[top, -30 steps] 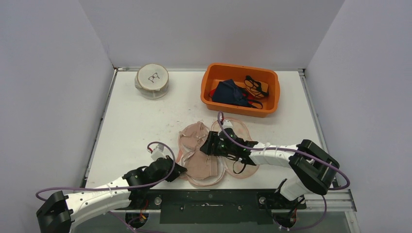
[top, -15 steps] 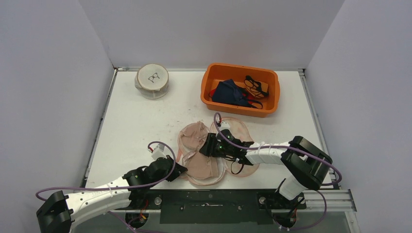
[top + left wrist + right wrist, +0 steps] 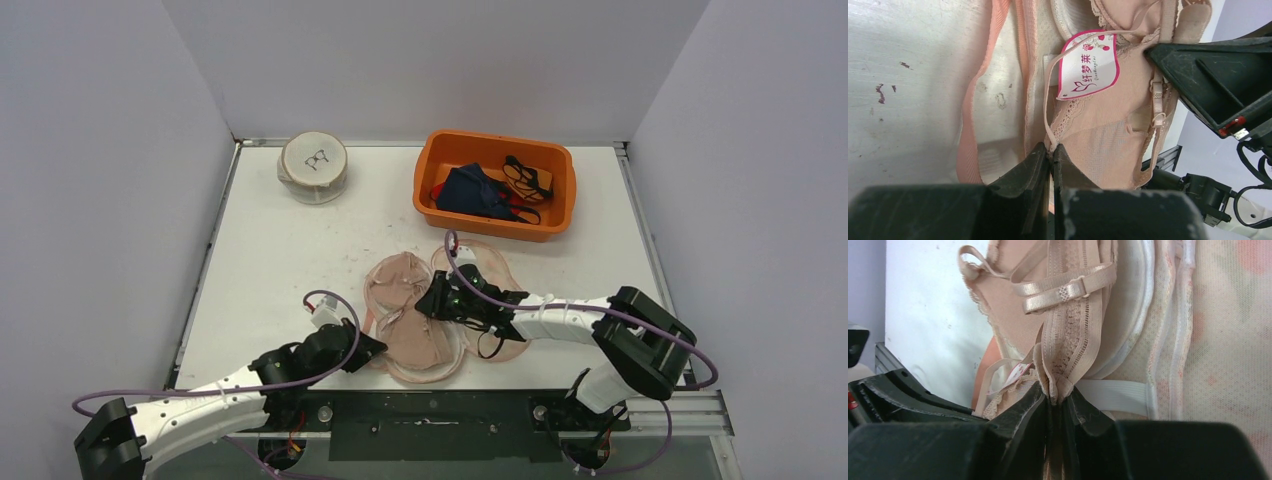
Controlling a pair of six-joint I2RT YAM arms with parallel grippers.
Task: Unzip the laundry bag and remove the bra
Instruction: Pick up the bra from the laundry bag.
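Observation:
The beige bra (image 3: 405, 305) lies at the near middle of the table, over the open pink mesh laundry bag (image 3: 490, 262). My left gripper (image 3: 372, 347) is shut on the bra's thin strap (image 3: 1048, 125), beside a white and pink tag (image 3: 1089, 65). My right gripper (image 3: 432, 298) is shut on the bra's lace band (image 3: 1060, 347) at its centre, with the bag's mesh (image 3: 1228, 330) to the right. The bra's cup (image 3: 1108, 145) fills part of the left wrist view.
An orange tub (image 3: 495, 185) with dark clothes stands at the back right. A round zipped mesh bag (image 3: 314, 166) sits at the back left. White walls close in the table on three sides.
My right gripper has closed on the bra and has hardly moved. The bra's cups have been drawn a little further out over the bag. My left arm has barely moved.

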